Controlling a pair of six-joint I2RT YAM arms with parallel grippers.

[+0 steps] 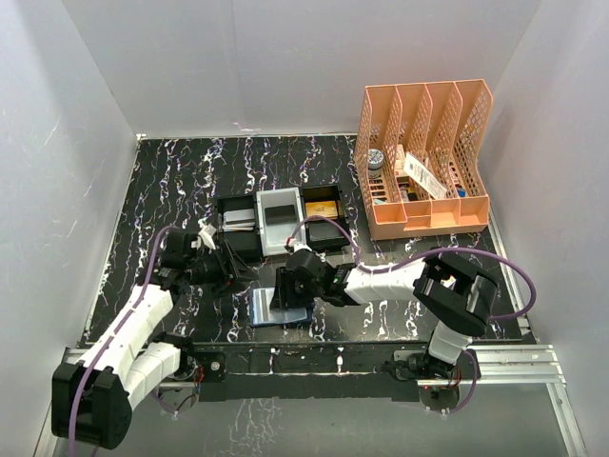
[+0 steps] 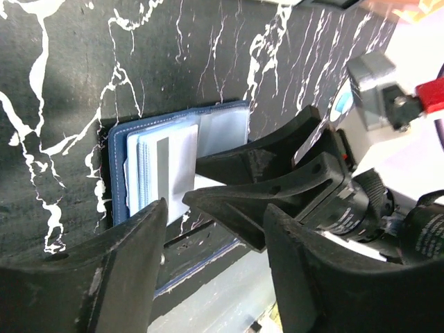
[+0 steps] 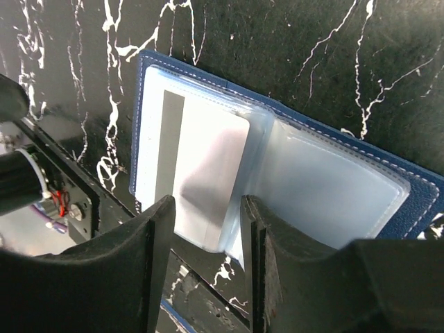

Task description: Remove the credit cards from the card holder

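Right gripper (image 3: pixel 205 220) hangs over the open card holder (image 3: pixel 326 187) with its jaws part-way apart, the two black fingers (image 3: pixel 149 260) straddling the near edge of a clear sleeve (image 3: pixel 208 229). Whether they touch it cannot be told. One of the credit cards (image 3: pixel 208 156) — pale, with a grey stripe down one side — lies inside that sleeve, and no lettering on it can be read.

From the other side, the left gripper (image 2: pixel 216 211) sits low just beside the holder, jaws spread wide and holding nothing. In its wrist view the right arm's fingers cross in front of the holder and hide part of the inner sleeves.

The navy holder lies flat on the black, white-veined table (image 1: pixel 190 181), near the front edge and between the two arms.

Just behind it stands a black-and-white compartment tray (image 1: pixel 249 246): grey cards in the left bay, a tan-gold block (image 1: pixel 324 206) in the right.

Farther back on the right, an orange file rack (image 1: pixel 423 214) holds a small tin (image 1: pixel 376 160) and assorted packets — their print too small to read. Purple cables (image 1: pixel 504 286) loop off both arms.
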